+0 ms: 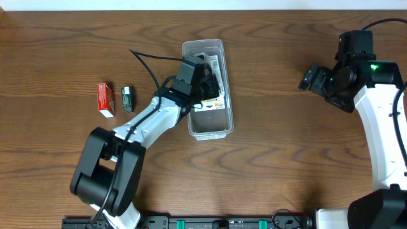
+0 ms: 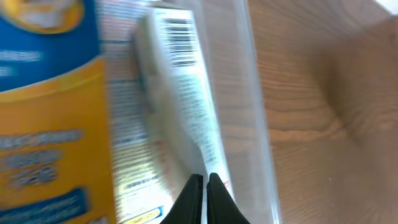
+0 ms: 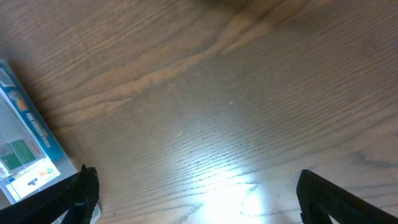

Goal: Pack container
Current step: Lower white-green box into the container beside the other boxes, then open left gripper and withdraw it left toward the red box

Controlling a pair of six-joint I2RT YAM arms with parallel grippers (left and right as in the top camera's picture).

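The container [image 1: 210,127] is a clear long bin at the table's middle, with boxes inside. My left gripper [image 1: 205,77] hovers over its far half. In the left wrist view its jaws [image 2: 204,188] are shut with nothing between them, just above a white barcoded box [image 2: 180,81] and beside an orange and blue box [image 2: 50,124]; the container's clear wall [image 2: 255,93] runs on the right. My right gripper [image 1: 311,77] is far to the right, open and empty [image 3: 199,199] over bare wood. The container's end [image 3: 25,146] shows at the right wrist view's left edge.
A red box [image 1: 105,99] and a small dark green item [image 1: 127,98] lie on the wooden table left of the container. A black cable [image 1: 147,62] runs from the left arm across the table.
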